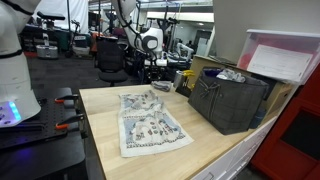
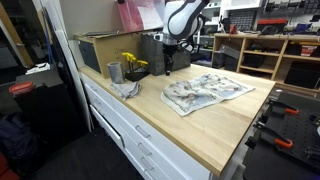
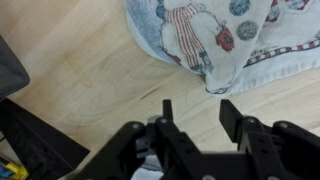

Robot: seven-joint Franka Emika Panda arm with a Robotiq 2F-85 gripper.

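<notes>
Directly under the wrist camera: the hand (image 3: 198,110), its two dark fingers (image 3: 167,108) standing apart with bare wood showing between them. Nothing gripped; the jaws are partly spread and empty.

Just ahead of the fingertips: the printed cloth (image 3: 215,35), white with red and blue figures. Its rumpled hem comes nearest above the finger on the picture's right, a narrow strip of bench (image 3: 90,70) between. No contact visible. The cloth runs off the top and right of the wrist view.

Mid-range, both exterior views: the cloth (image 1: 150,122) (image 2: 205,92) is spread flat and somewhat wrinkled across the middle of the light wooden bench (image 1: 215,150) (image 2: 200,135). The hand (image 1: 158,76) (image 2: 168,66) hangs low at one short end of it, pointing down, near the dark bin (image 1: 230,100).

Further along, in an exterior view: a metal cup (image 2: 114,72) upright, a grey rag (image 2: 125,88) crumpled just beside it, a yellow object (image 2: 132,62) behind them, too small to identify.

Back of the bench: a clear box with a white lid (image 1: 285,55) standing above and behind the bin. Beyond that, lab clutter, blurred.
</notes>
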